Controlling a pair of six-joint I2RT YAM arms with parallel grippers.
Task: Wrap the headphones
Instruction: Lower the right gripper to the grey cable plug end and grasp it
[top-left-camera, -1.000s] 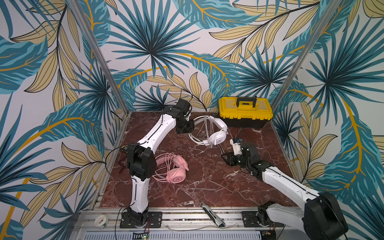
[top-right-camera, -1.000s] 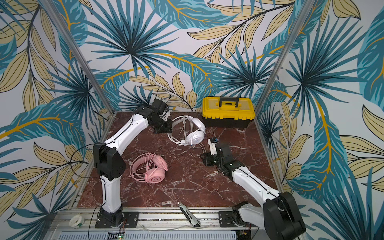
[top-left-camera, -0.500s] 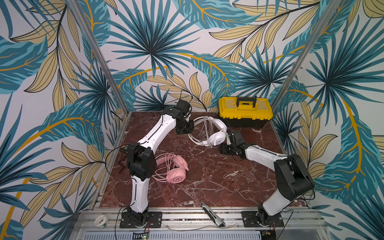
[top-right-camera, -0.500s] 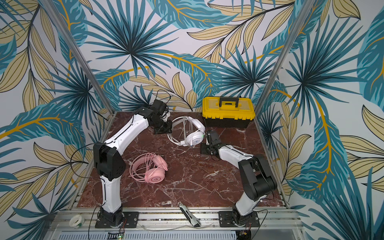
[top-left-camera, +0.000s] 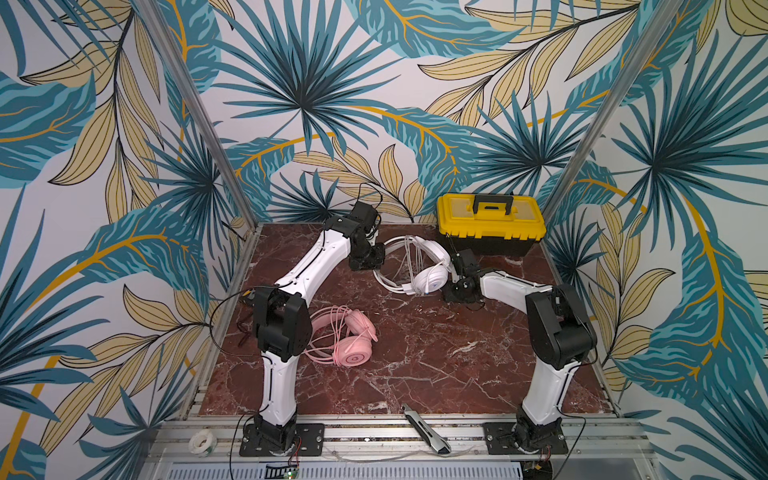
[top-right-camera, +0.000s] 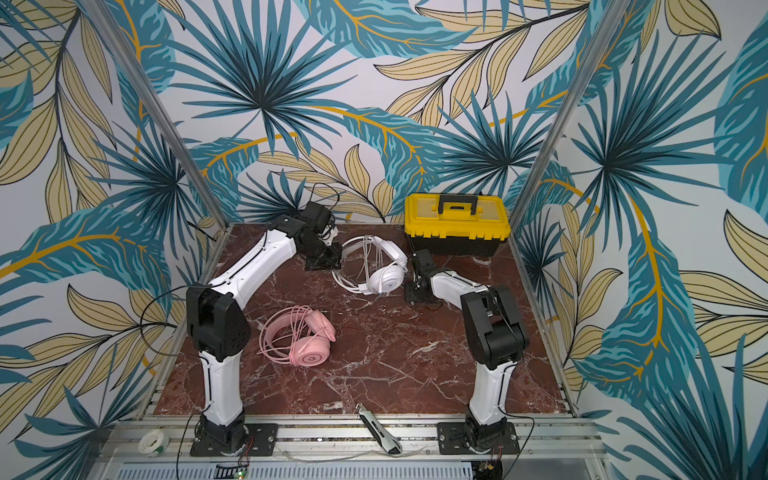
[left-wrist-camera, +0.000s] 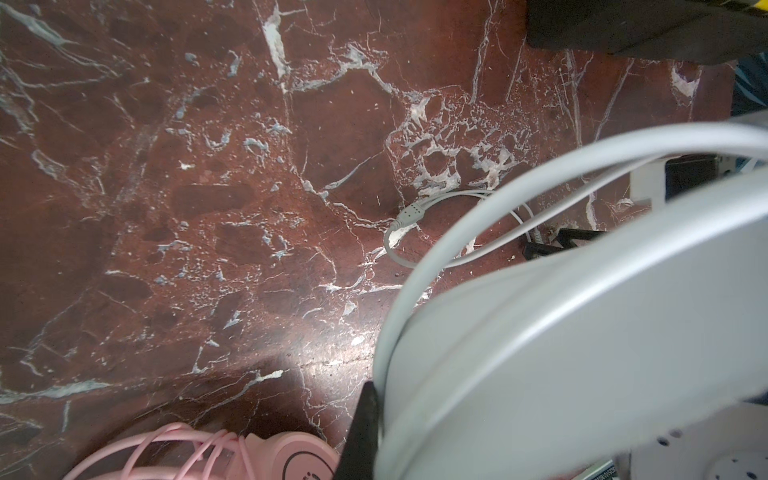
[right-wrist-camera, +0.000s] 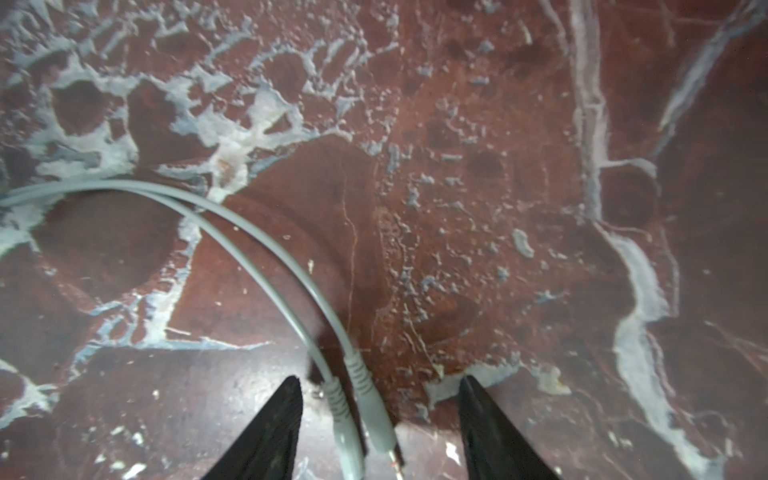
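White headphones (top-left-camera: 432, 277), cable (top-left-camera: 410, 255) looped across headband (left-wrist-camera: 582, 332) | left tool (top-left-camera: 370, 262) pinching headband | right tool (right-wrist-camera: 380, 379) spread astride plugs (right-wrist-camera: 361, 384)

Tbl (top-left-camera: 436, 353): pink hdst (top-left-camera: 353, 353), white hdst (top-left-camera: 432, 280) (toolbox (top-left-camera: 490, 224))

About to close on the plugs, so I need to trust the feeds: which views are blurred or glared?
Right wrist view: soft throughout, yet the cable plugs read clearly inside the open right hand. Left wrist view: the white headset looms close and out of focus; a glare patch on the marble table. Both top views: sharp, evenly lit.
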